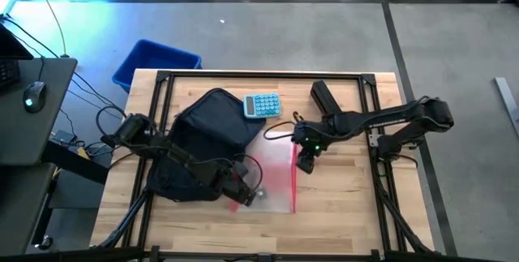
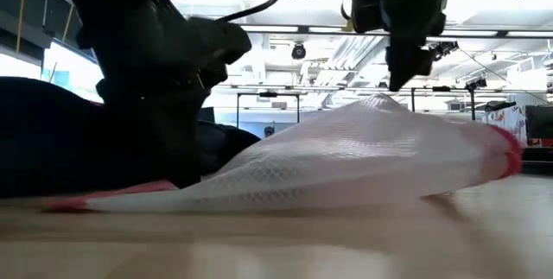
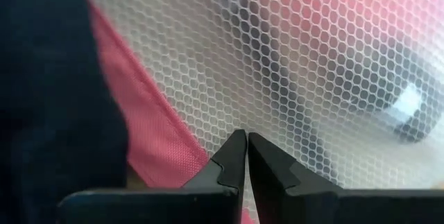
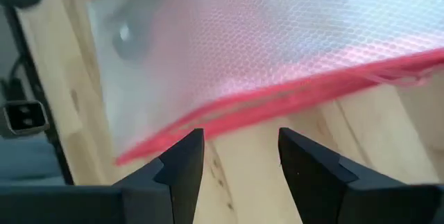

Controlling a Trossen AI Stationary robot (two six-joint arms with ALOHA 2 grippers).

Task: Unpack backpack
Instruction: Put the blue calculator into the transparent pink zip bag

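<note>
In the left wrist view the mesh pouch [image 2: 346, 162] lying on the tabletop [image 2: 276, 236] fills the foreground and hides most of what lies behind it; the left gripper [image 3: 246, 141] is pressed so close to the white netting and red edging that little else is legible past its fingers [image 3: 229, 158], which are closed tip to tip, and whether they pinch the mesh cannot be told. The right gripper [image 4: 239, 154] hangs over the pouch's red zipper edge [image 4: 291, 96] with its fingers [image 4: 180, 161] spread apart, holding nothing, bare wood between them. Behind the left gripper's fingers lies the backpack [image 1: 207, 132], slumped on the tabletop under the left arm, with a blue calculator [image 1: 262, 105] just beyond it and a blue bin [image 1: 154, 61] past the tabletop's edge.
</note>
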